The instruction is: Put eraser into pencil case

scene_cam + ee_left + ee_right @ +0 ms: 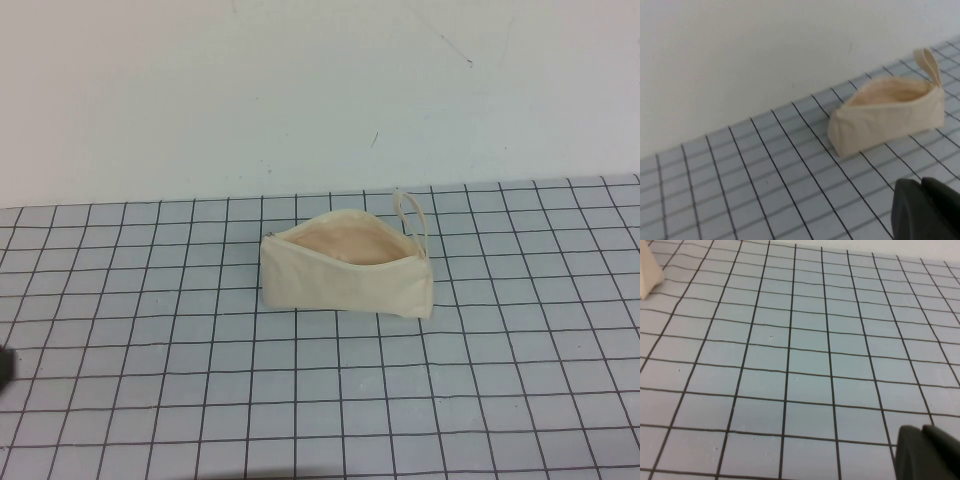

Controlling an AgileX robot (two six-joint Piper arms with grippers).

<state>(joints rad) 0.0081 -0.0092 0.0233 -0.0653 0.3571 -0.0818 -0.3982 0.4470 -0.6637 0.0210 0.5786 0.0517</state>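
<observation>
**One pouch sitting open, both grippers hanging back**

So there's exactly one pencil case, a cream-white fabric zip pouch, roughly rectangular, and it's sitting near the middle of the grey-blue gridded counter, a bit toward the far edge by the white wall. Its zip is gaping open, showing the peach-beige lining, and one small cream loop strap is sticking up at its right end.

The eraser isn't showing in any view.

The left gripper is showing only as a dark bit in its wrist view, hanging near the counter's left edge, well apart from the pouch. The right gripper is likewise a dark bit over bare grid. Both claws are standing shut, with nothing in them.
</observation>
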